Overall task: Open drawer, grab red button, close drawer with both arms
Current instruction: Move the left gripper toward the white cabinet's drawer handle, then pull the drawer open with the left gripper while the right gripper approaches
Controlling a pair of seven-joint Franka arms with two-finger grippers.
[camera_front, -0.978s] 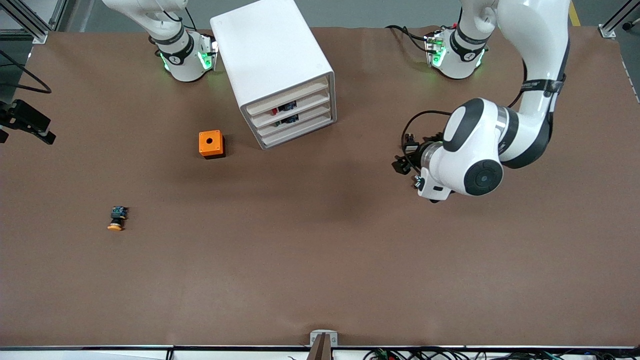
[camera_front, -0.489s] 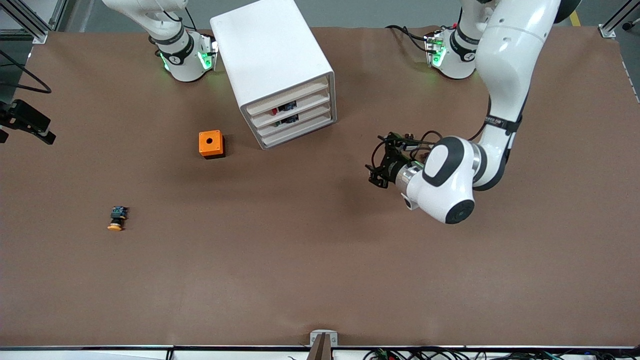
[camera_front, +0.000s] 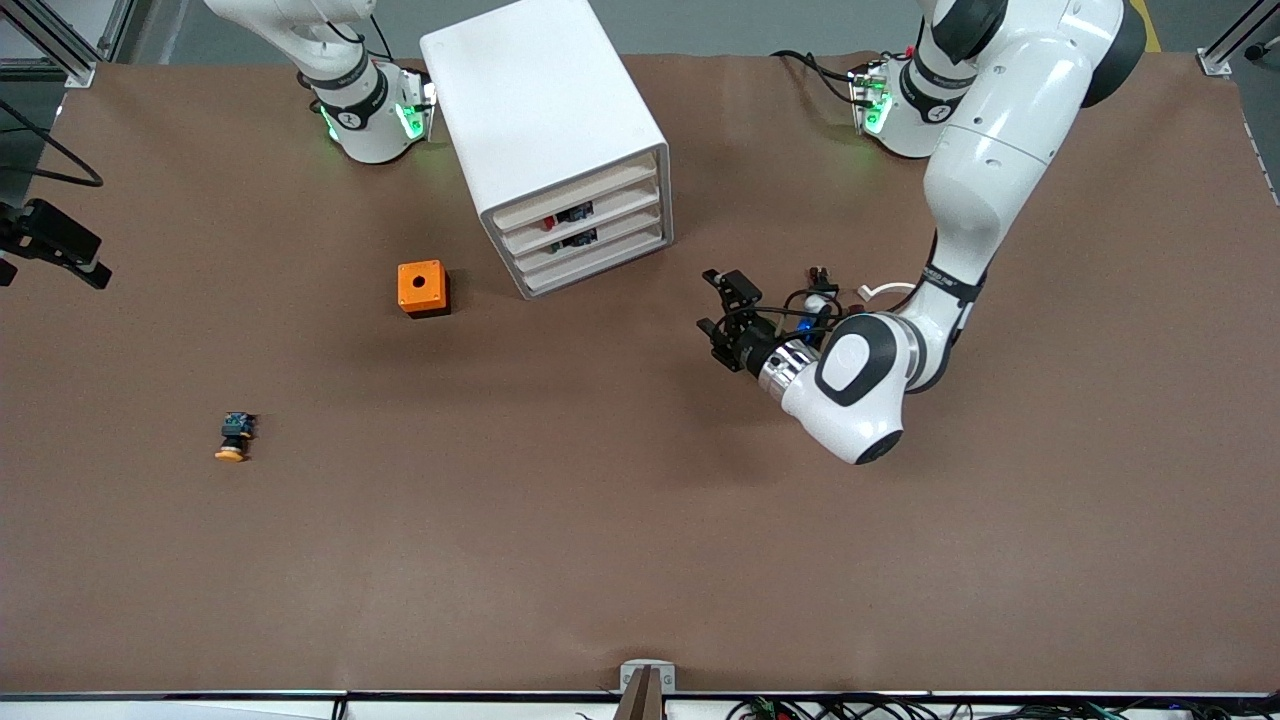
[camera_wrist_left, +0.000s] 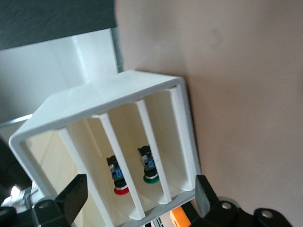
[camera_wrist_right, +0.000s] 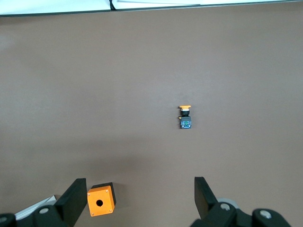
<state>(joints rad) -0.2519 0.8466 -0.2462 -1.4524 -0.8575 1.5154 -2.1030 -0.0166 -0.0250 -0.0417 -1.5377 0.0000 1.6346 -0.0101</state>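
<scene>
Front view: white cabinet (camera_front: pixel 560 140) between arm bases; left gripper (camera_front: pixel 722 312) over table toward left arm's end from cabinet, aimed at its front.

Left wrist view: jaws apart; red button (camera_wrist_left: pixel 117 177) in drawer (camera_wrist_left: pixel 97 165), green-capped button (camera_wrist_left: pixel 148 166) in next.

Right wrist view: right gripper (camera_wrist_right: pixel 137 198) waits, jaws apart, above orange cube (camera_wrist_right: pixel 100 200), yellow-capped button (camera_wrist_right: pixel 185 117).

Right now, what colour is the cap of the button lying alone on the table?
Yellow-orange cap; clearest in the right wrist view.
</scene>
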